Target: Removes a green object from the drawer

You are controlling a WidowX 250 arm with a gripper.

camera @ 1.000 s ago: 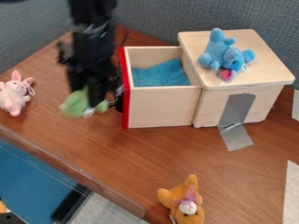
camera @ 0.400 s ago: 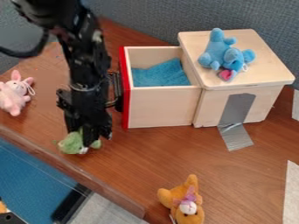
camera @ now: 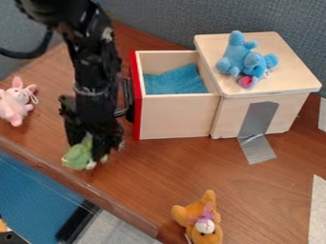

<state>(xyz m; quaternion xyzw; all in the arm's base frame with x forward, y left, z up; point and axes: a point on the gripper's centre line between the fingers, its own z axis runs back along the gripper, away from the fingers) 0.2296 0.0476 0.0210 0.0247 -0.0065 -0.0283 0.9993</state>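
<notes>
Green plush toy (camera: 77, 156) partly behind the black claw (camera: 88, 150), clenched or released impossible to tell, facing and long axis unclear.

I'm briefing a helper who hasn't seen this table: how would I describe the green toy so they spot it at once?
Find the wooden box with its red-fronted drawer pulled out. To the drawer's left in the picture, down at the black gripper, is a small plush toy. It is green, unlike the pink, blue and orange ones.
</notes>
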